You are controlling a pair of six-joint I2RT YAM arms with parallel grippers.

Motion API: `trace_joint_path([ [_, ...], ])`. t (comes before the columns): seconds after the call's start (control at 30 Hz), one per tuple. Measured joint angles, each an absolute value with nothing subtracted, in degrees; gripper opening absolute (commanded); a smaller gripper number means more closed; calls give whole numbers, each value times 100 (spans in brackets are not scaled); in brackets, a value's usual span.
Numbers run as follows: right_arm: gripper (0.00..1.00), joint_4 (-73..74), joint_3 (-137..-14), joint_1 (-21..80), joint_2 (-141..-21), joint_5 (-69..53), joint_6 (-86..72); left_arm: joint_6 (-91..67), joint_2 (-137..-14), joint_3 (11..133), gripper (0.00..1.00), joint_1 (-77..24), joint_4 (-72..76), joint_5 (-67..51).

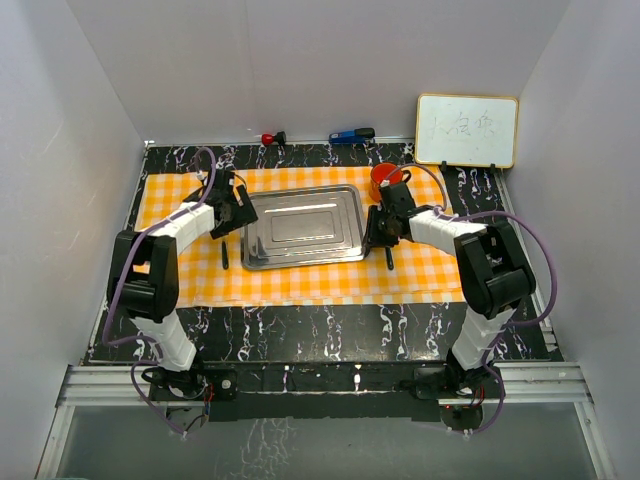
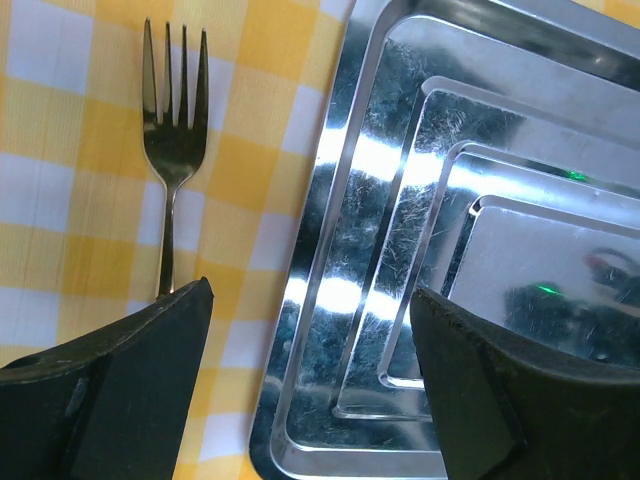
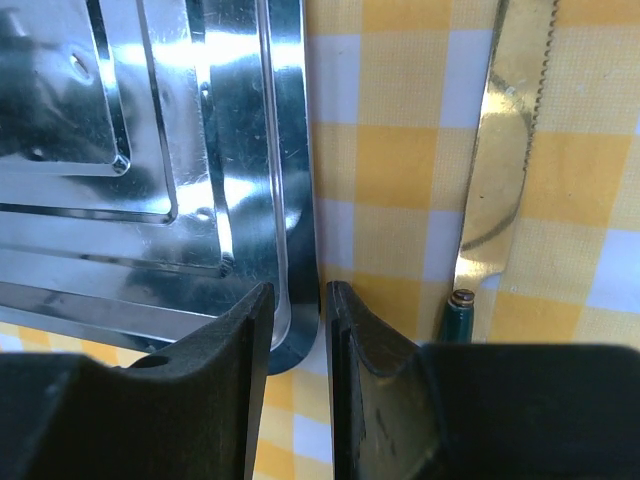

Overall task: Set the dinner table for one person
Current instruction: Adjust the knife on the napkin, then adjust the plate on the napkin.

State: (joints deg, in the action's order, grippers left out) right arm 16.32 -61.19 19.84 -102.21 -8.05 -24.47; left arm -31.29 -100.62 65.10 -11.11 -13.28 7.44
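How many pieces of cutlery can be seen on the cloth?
2. The fork lies left of the tray, the knife right of it. The arms may hide more.

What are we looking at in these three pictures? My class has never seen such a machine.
Two robot arms are bolted at the near edge of a black marbled table. The wide picture looks down from above and behind them; the two close-ups come from cameras on the wrists. On the table lies an orange checked cloth with a steel tray in the middle, a fork to its left, a knife to its right and a red cup farther back. Each arm ends in a two-finger end effector. The left end effector is open over the tray's left edge, holding nothing. The right end effector has its fingers close together astride the tray's right rim; whether it pinches it is unclear.
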Motion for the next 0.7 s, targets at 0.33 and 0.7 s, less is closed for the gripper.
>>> trace_joint_path([
  [0.33,23,1557,-6119,1994,-10272,-843,-2447,-3081,-10285,6580,78,-1111,-1356,718],
  [0.7,16,1466,-6108,2102,-10342,-897,-2443,-3044,-10289,6580,78,-1111,-1350,718],
])
